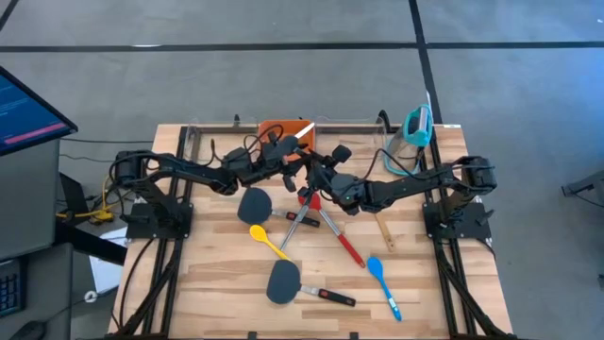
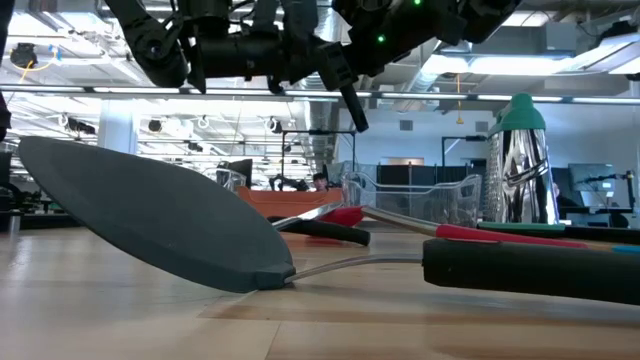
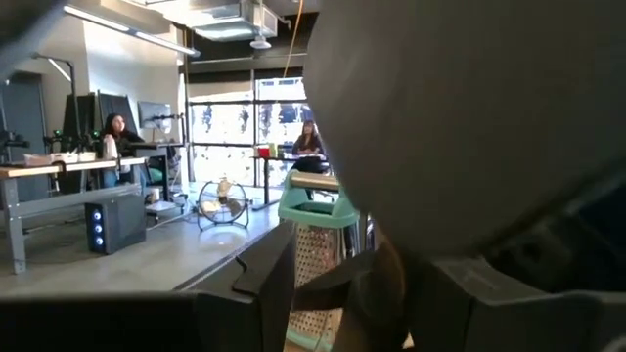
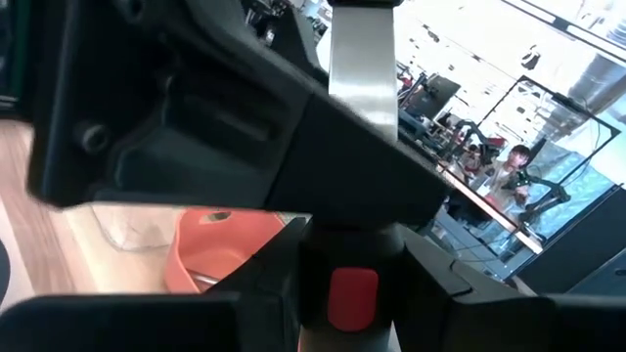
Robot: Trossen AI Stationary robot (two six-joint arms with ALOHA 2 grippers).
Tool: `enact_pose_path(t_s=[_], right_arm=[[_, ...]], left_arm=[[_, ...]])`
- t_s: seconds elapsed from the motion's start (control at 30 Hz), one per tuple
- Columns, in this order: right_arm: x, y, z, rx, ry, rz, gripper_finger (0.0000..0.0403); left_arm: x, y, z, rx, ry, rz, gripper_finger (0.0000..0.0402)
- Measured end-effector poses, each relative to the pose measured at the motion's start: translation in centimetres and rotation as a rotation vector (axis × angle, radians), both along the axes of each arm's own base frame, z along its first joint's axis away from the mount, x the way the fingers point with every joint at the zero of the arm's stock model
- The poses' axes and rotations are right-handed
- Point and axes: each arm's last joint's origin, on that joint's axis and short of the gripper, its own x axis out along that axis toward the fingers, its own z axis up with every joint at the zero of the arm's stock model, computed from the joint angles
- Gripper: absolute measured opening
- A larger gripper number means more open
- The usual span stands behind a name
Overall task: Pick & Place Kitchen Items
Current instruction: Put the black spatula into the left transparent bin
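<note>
Above the table's middle, my right gripper (image 1: 318,176) is shut on a utensil with a black handle, a red patch and a flat metal shaft (image 4: 362,68). Its broad, dark grey head is close by my left gripper. My left gripper (image 1: 288,157) comes from the table's left, and its dark body (image 4: 196,108) is close against that shaft. I cannot tell whether it touches. On the table lie two black spatulas (image 1: 253,203) (image 1: 283,280), a yellow spoon (image 1: 267,241), a blue spoon (image 1: 382,281), red-handled metal tongs (image 1: 326,215) and a wooden fork (image 1: 382,229). My right gripper pinches the utensil's black handle (image 4: 352,244), just above its red patch (image 4: 352,298), between its two fingers. The fingers come level from the table's right and lie across the handle. The utensil is lifted clear of the table, with its metal shaft reaching toward my left gripper.
Clear plastic bins (image 1: 354,127) and the orange bin line the far edge. A metal grater with a teal top (image 1: 418,127) stands at the far right. Bare wood lies along the near edge, left of the near spatula. People sit at desks in the room beyond.
</note>
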Motion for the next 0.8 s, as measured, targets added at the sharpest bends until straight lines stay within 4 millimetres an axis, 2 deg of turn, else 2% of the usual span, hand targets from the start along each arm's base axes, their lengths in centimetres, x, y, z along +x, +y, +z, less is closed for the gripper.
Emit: enact_pose_path(t_s=[0.33, 0.57, 0.8], right_arm=[[-0.01, -0.06, -0.11, 0.000, 0.012, -0.001, 0.0102], [-0.02, -0.08, -0.10, 0.000, 0.011, -0.004, 0.0102], [-0.02, -0.08, -0.11, -0.002, 0.014, -0.005, 0.0102]], left_arm=[[0.00, -0.07, 0.07, 0.003, -0.005, -0.005, 0.0101], [0.03, -0.18, 0.08, 0.060, 0.013, -0.023, 0.0011], [0.01, -0.08, 0.07, 0.100, 0.027, -0.031, 0.0004]])
